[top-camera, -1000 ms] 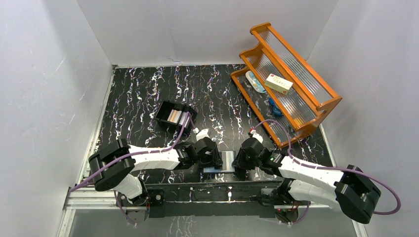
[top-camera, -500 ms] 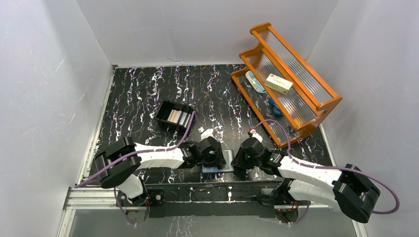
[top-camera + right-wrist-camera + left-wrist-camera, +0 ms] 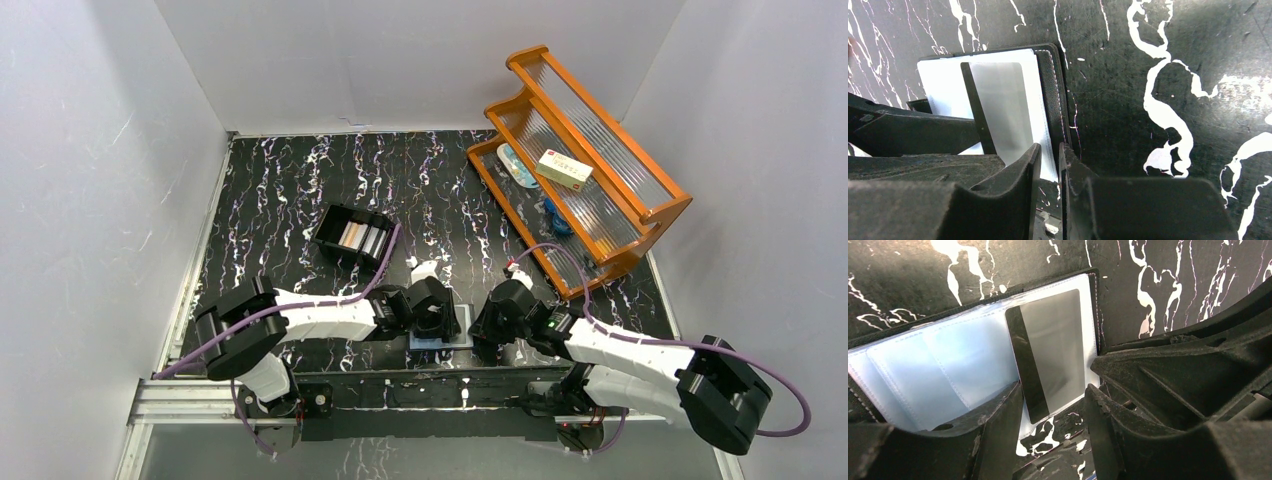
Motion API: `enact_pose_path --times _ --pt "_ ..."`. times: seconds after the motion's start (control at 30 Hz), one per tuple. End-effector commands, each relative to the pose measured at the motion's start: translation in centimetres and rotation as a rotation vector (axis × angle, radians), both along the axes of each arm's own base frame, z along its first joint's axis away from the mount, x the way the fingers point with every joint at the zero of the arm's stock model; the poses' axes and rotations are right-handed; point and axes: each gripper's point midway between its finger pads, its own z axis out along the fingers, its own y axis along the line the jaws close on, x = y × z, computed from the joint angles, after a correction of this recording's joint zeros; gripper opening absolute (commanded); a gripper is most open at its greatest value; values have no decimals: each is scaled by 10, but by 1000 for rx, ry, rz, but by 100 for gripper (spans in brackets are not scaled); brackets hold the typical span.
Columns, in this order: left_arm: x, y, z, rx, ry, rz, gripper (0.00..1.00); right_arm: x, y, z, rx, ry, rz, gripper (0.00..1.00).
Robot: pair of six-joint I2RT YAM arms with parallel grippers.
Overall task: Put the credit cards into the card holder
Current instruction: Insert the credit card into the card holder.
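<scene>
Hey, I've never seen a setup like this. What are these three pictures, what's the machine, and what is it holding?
These are two robot arms bolted at the near edge of a black table, each ending in a two-finger gripper. The wide picture looks down from above and behind them. The other two come from a camera on each wrist, so the dark shapes up close are fingers. Between the arms lies an open black card holder with clear sleeves. A silver card with a black stripe rests on it, one end between the left gripper's fingers; I can't tell whether it's pinched. The right gripper looks closed on the holder's edge. Further back sit a black tray of cards and an orange rack carrying a carton.
</scene>
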Motion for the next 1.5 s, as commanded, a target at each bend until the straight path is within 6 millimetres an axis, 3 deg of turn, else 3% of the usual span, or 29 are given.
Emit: enact_pose_path --times 0.0,0.43,0.63,0.97,1.13,1.3,1.47 --pt "0 -16 8 -13 -20 -29 47 -7 -3 -11 -7 27 9 28" --pt "-3 -38 24 -96 -54 -91 48 -7 3 -7 63 26 -8 26" --pt "-3 -34 21 -69 -49 -88 48 -7 3 -6 66 24 -17 26" --pt "7 13 26 91 -88 28 50 -1 -11 3 28 -17 -63 29" --pt "11 31 22 182 -100 59 51 0 -10 9 32 -26 -60 30" --pt "19 52 32 265 -144 96 51 3 -9 16 29 -38 -54 31" --pt "19 67 26 308 -142 103 46 4 -7 20 41 -52 -53 31"
